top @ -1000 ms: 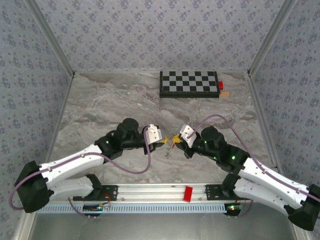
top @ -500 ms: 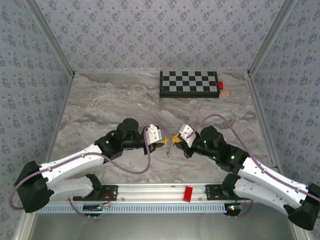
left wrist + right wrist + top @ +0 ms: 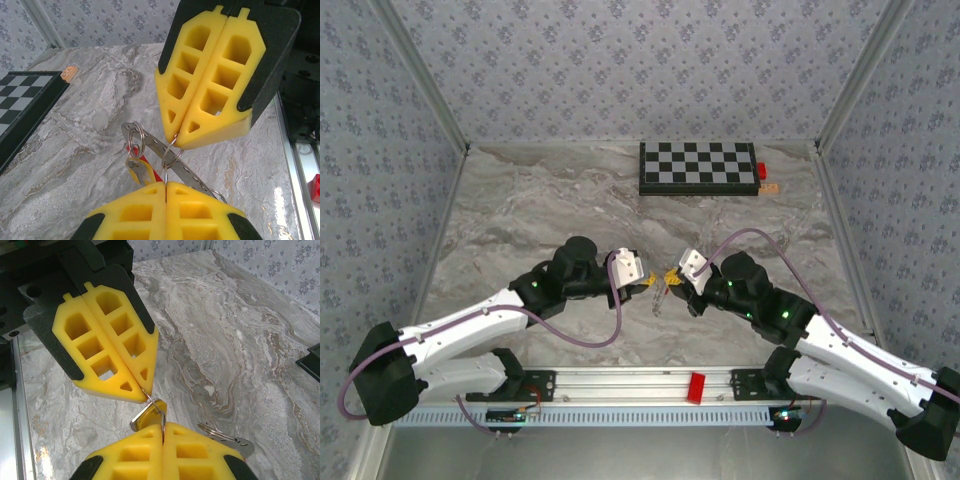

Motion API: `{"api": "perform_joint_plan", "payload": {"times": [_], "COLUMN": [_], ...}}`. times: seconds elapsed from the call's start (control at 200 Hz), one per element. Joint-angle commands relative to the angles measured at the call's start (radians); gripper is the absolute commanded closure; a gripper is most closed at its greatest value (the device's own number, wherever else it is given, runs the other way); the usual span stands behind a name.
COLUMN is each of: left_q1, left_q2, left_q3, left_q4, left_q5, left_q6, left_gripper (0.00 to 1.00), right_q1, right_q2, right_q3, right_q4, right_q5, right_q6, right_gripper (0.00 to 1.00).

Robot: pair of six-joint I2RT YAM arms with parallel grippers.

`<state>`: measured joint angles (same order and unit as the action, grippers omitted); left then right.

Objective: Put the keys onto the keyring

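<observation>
surface: marbled grey table [image 3: 520,200] | far edge: checkerboard [image 3: 697,167] (lying flat) | beside it: red block [image 3: 761,170], small tan piece [image 3: 771,187]

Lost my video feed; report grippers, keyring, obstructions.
Left gripper, right gripper shut on keyring, tip to tip. Key and other pieces hanging by it. Checkerboard far back, no obstruction.

Top view: bright, even, diffuse light from above. No hard shadows, just faint soft shade on the table [image 3: 520,200] under the left arm [image 3: 470,330] and right arm [image 3: 850,350]. Sharp overall, slight wide-angle bend at the edges. Left wrist view: well lit, white glare patch on the table beside the rail [image 3: 306,160]; nearest jaws slightly soft. Right wrist view: same light, yellow jaws vivid, far table a touch soft.
</observation>
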<state>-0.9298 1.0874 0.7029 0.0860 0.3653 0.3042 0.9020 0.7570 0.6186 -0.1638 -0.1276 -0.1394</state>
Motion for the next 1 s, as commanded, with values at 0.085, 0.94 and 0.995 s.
{"api": "perform_joint_plan", "payload": {"times": [0.085,0.94,0.995], "left_q1": [0.002,0.002,0.002], "left_q2": [-0.004,0.005,0.004], "left_q3": [0.009,0.012,0.011], "left_q4": [0.021,0.023,0.021], "left_q5": [-0.005,0.010,0.005], "left_q6": [-0.008,-0.013,-0.011], "left_gripper": [1.00,1.00,1.00], "right_q1": [0.002,0.003,0.003], "right_q2": [-0.006,0.002,-0.009], "right_q3": [0.001,-0.001,-0.006], "right_q4": [0.024,0.032,0.032], "right_q5": [-0.004,-0.008,-0.001], "right_q6": [-0.009,-0.007,-0.008], "right_gripper": [1.00,1.00,1.00]}}
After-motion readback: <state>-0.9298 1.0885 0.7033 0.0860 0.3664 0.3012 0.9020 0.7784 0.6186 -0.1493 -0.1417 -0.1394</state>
